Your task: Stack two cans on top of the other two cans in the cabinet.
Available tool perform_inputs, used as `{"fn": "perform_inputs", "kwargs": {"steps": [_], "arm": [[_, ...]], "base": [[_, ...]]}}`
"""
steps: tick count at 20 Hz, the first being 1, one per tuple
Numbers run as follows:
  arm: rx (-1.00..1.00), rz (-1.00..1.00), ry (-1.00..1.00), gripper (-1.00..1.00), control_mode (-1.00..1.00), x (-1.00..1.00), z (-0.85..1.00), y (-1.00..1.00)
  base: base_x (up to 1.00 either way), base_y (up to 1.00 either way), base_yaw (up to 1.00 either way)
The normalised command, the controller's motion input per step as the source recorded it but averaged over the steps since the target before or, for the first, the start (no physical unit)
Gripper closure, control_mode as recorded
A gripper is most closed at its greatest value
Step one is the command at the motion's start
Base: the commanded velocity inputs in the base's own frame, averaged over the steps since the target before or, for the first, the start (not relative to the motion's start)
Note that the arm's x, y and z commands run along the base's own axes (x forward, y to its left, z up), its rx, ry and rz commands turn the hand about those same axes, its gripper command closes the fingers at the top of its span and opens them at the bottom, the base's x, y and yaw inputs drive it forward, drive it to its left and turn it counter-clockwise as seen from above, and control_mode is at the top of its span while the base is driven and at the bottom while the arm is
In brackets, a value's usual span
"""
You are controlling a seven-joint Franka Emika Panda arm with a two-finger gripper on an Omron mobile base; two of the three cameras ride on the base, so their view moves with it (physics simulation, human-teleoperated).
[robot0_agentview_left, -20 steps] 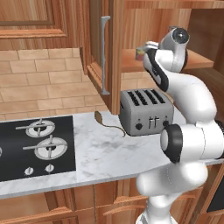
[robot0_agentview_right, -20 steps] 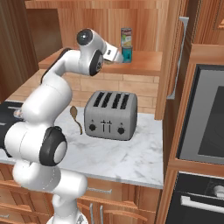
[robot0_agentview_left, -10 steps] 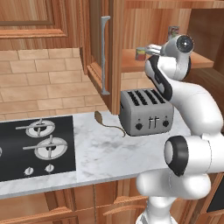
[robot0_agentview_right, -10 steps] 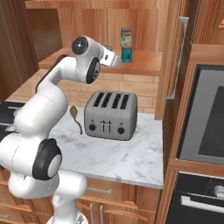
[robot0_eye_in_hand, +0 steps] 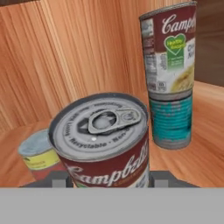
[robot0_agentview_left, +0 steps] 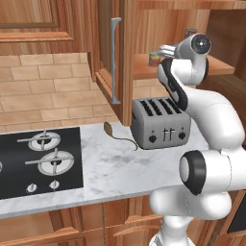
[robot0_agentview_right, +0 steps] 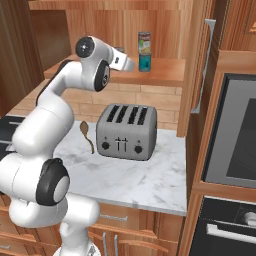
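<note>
While you look along the hand view, you see a pale-labelled can (robot0_eye_in_hand: 105,140) sitting close between the two dark finger tips, its ridged silver lid and pull tab facing up and its red band with white script curving round the side. The gripper (robot0_eye_in_hand: 105,179) is clenched on this can, the tips pressed at either flank. Behind it to the right, a second pale-labelled can (robot0_eye_in_hand: 171,50) stands upright on top of the teal can (robot0_eye_in_hand: 170,122), a ridged cylinder with scuffed blue paint. At the lower left you can make out the dark red can (robot0_eye_in_hand: 38,159), its top pale and its band yellowish. The others rest on the plank shelf of the cabinet (robot0_eye_in_hand: 205,157), warm reddish wood with streaked grain. From the right base view, you find the stacked pair (robot0_agentview_right: 144,51) on that shelf, above the brushed grey toaster (robot0_agentview_right: 127,131).
</note>
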Motion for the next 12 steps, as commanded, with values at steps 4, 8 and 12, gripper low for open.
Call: {"fn": "perform_inputs", "kwargs": {"steps": [4, 8, 12], "arm": [[0.00, 0.00, 0.00, 1.00, -1.00, 0.00, 0.06, 0.20], [-0.02, 0.02, 0.00, 1.00, -1.00, 0.07, 0.11, 0.17], [-0.02, 0.02, 0.00, 1.00, -1.00, 0.10, 0.20, 0.11]], "base": [[0.00, 0.00, 0.00], [0.00, 0.00, 0.00], [0.00, 0.00, 0.00]]}}
